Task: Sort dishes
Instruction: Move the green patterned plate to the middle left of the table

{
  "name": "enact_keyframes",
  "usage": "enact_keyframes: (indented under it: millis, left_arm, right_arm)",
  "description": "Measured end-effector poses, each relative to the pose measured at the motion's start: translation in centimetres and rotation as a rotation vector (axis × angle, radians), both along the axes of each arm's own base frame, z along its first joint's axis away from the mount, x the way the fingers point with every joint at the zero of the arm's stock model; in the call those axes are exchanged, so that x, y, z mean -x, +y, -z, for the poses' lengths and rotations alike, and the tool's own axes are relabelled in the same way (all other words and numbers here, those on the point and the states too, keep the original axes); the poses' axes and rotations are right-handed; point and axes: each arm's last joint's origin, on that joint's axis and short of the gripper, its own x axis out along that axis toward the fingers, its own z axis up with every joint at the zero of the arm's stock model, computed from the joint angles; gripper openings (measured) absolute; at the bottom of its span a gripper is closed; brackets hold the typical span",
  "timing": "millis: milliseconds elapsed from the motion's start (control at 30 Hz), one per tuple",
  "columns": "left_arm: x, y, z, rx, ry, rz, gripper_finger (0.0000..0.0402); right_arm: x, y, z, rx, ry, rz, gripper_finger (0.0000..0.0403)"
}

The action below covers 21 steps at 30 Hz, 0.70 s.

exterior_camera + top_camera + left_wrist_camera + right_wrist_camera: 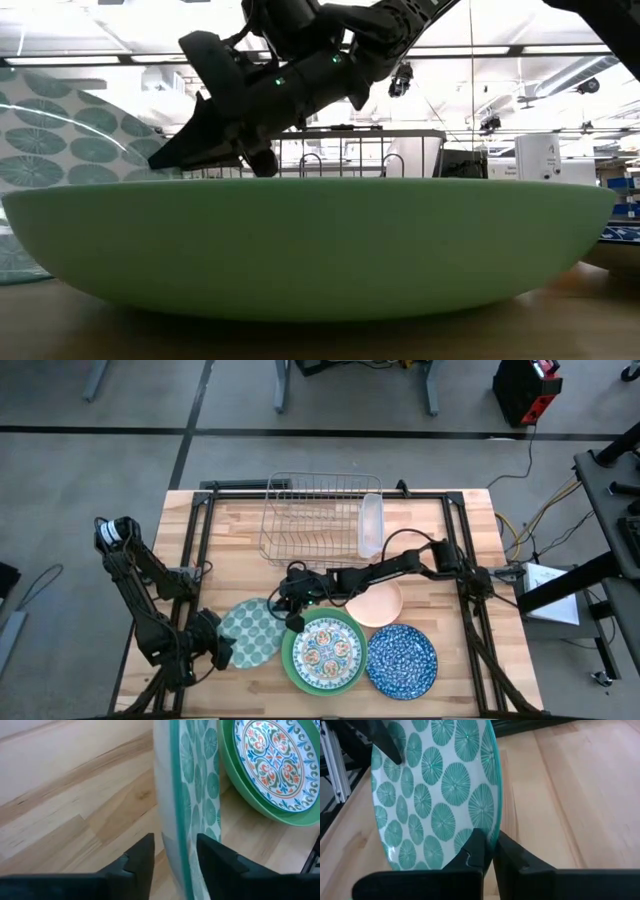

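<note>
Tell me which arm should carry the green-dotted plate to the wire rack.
Right, probably. The right gripper is shut on the rim of the green-dotted plate and sits nearer the wire rack. The left gripper only straddles that rim, fingers apart with gaps showing.

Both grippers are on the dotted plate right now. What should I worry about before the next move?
The dotted plate stands tilted on edge, with the right gripper pinching its rim and the left gripper straddling the opposite rim. If the arms pull apart, it may twist or slip free. The plain green plate with the floral plate on it lies right beside; a drop would likely strike them. The right arm also reaches over the peach-pink bowl.
</note>
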Motion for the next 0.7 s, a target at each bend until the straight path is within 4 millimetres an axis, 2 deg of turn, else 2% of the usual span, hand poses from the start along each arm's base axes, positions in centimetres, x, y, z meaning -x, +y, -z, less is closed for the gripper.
enact_keyframes:
  millis: [300, 700]
  left_arm:
    - [0.4, 0.1, 0.2, 0.041, 0.142, 0.006, 0.0192]
    - [1.0, 1.3, 0.3, -0.081, 0.212, -0.012, 0.0249]
  right_arm:
    - [0.1, 0.0, 0.1, -0.001, 0.012, 0.006, 0.0002]
    - [0.5, -0.2, 0.7, 0.025, 0.089, 0.039, 0.0001]
